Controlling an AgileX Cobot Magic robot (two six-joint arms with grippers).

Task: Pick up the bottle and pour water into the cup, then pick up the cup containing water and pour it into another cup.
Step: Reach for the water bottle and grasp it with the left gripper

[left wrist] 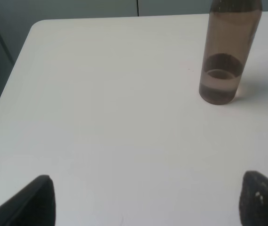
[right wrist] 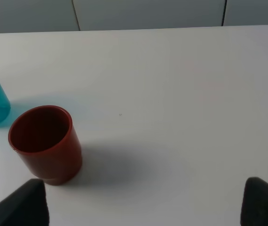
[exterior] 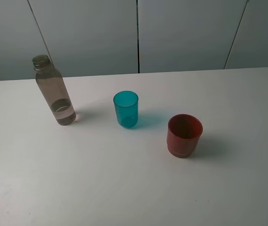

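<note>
**A:** What takes up most of the high view?
**B:** The white counter (exterior: 124,188). The frame cuts it off at the bottom and at both sides.

**A:** And the tallest thing on it?
**B:** The bottle (exterior: 54,92), upright at centre left, with a shallow layer of liquid at its base. The left wrist view cuts off its neck.

**A:** The cups?
**B:** The red-brown cup (exterior: 185,135) stands upright, right of centre. The teal cup (exterior: 126,109) stands mid-frame between it and the bottle, and all three are well apart. The teal one is empty. The right wrist view clips it at the edge.

**A:** The claws?
**B:** Only the dark fingertips show. The left claw (left wrist: 148,202) is spread wide and grips nothing, with the bottle ahead of it. The right claw (right wrist: 145,205) is equally wide and empty, near the red-brown cup.
</note>
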